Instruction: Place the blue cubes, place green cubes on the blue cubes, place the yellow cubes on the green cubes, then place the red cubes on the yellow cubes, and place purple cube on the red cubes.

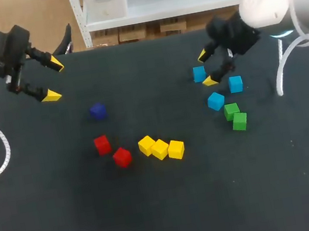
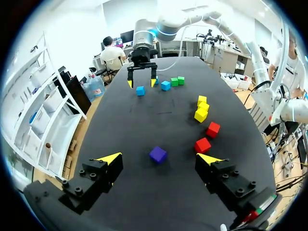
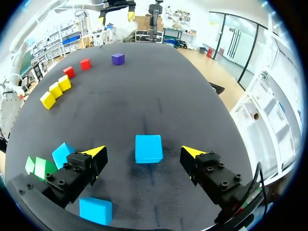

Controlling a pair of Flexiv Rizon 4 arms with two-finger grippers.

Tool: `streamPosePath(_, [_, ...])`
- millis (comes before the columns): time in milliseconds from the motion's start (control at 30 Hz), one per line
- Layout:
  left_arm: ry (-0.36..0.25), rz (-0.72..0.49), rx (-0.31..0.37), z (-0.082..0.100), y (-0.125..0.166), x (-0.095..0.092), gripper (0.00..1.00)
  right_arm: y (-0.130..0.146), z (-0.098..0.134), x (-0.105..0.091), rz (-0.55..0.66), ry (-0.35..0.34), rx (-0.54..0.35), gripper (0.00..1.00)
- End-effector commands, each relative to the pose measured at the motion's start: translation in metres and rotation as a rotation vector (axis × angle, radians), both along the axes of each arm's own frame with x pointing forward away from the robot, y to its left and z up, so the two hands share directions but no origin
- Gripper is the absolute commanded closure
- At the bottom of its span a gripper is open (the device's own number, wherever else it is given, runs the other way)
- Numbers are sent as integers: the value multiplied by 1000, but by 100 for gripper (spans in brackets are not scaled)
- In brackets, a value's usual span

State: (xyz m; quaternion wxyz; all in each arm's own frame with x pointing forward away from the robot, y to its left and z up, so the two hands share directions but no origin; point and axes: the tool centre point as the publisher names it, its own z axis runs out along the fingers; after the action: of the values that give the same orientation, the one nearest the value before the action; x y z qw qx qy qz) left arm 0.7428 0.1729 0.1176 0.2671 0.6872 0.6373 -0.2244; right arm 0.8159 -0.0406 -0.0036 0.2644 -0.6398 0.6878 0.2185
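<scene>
Black is the table [image 1: 177,218] under me, and every cube sits right on it.

My right gripper [image 1: 206,68] hangs over the far right part of the table. Its two fingers are wide apart. One blue cube [image 3: 148,148] sits between the yellow tips, with a gap on each side, so I am not holding it. A second blue cube [image 1: 235,83] is just beside that gripper, and a third blue cube [image 1: 215,101] is near it too. The two green cubes [image 1: 239,121] touch each other, just beside the third blue one.

The three yellow cubes [image 1: 160,149] make a little row near the middle, each touching the next. The two red cubes [image 1: 102,144] sit close together beside that row, on my left. The purple cube [image 1: 98,111] sits alone, a bit farther back than the red ones.

My left gripper [image 1: 53,80] hangs over the far left corner. Its fingers are wide apart too, with nothing in them. The purple cube lies ahead of it, not touching.
</scene>
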Motion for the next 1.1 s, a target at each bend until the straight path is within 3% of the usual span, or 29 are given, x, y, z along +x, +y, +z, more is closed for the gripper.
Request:
streamPosePath(33, [-2, -3, -2, -1, 1, 1, 0, -1, -1, 8, 17, 12, 12, 0])
streamPosePath(600, [-2, -3, -2, -1, 1, 1, 0, 5, -4, 3, 36, 42, 13, 0])
streamPosePath(667, [-2, -3, -2, -1, 1, 1, 0, 5, -5, 3, 36, 43, 14, 37])
streamPosePath(700, [-2, -3, -2, -1, 1, 1, 0, 6, -5, 3, 37, 42, 15, 51])
streamPosePath(900, [-2, -3, -2, -1, 1, 1, 0, 9, -5, 3, 45, 39, 14, 78])
streamPosePath(967, [-2, -3, -2, -1, 1, 1, 0, 9, -5, 2, 46, 37, 16, 100])
streamPosePath(1100, [-2, -3, -2, -1, 1, 1, 0, 9, 2, 1, 26, 24, 27, 100])
